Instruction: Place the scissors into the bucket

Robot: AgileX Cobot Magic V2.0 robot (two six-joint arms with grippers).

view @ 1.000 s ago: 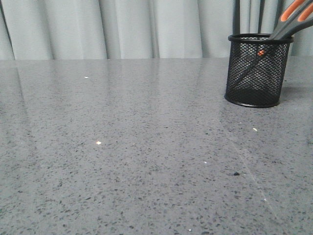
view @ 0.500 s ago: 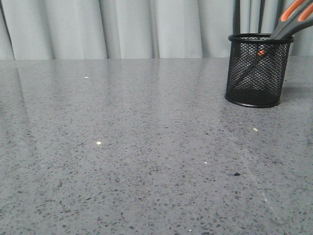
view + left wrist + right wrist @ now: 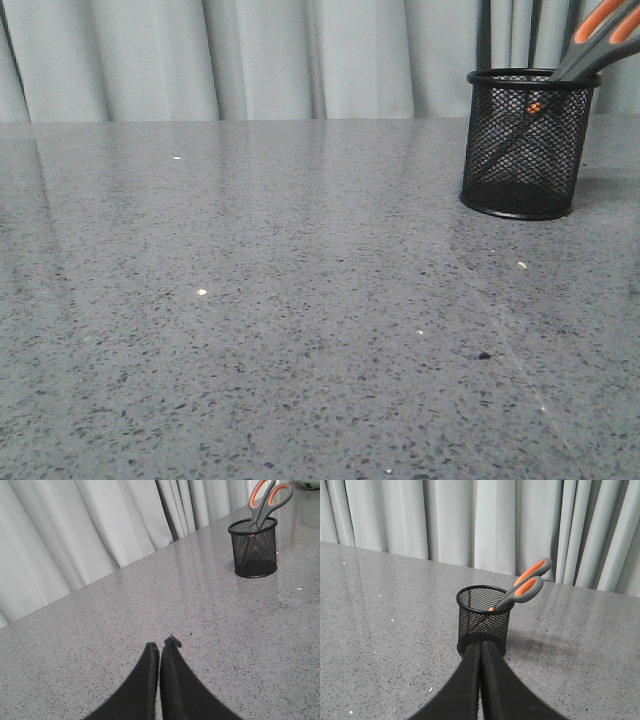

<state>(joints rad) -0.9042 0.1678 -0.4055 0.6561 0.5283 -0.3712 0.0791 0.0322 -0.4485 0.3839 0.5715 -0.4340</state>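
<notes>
The scissors [image 3: 598, 38] stand blades down inside the black mesh bucket [image 3: 524, 150] at the far right of the table, with the grey and orange handles leaning out over the rim. The orange pivot dot shows through the mesh. The bucket [image 3: 254, 550] and scissors [image 3: 265, 502] also show far off in the left wrist view. In the right wrist view the bucket [image 3: 484, 617] stands just beyond the fingertips, with the scissors [image 3: 527, 585] leaning out of it. My left gripper [image 3: 161, 645] is shut and empty above bare table. My right gripper [image 3: 480, 645] is shut and empty. Neither gripper shows in the front view.
The grey speckled table [image 3: 280, 300] carries a few small white crumbs [image 3: 201, 292] and a dark speck [image 3: 484, 355]. A pale curtain [image 3: 250, 55] hangs behind the table's far edge.
</notes>
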